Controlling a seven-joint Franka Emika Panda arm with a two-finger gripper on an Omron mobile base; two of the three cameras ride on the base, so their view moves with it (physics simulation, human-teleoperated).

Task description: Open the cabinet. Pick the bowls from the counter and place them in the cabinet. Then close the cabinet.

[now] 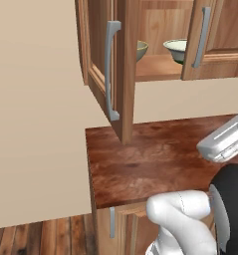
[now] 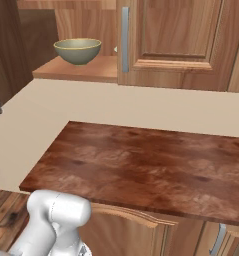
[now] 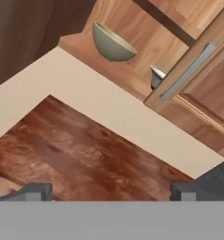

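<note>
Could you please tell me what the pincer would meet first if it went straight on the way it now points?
Probably the beige wall between the dark reddish-brown wooden counter and the brown wall cabinet; depth is unclear.

Two bowls (image 1: 176, 49) side by side inside cabinet (image 1: 120, 69), above counter (image 1: 150, 159)

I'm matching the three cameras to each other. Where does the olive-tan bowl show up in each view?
Left base view: olive-tan bowl at top centre, mostly hidden behind the open left door.
Right base view: upper left, in full on the shelf.
Hand view: top centre, tilted, on the same shelf.
Shared landmark: the right door's grey handle, just right of the bowl.
</note>
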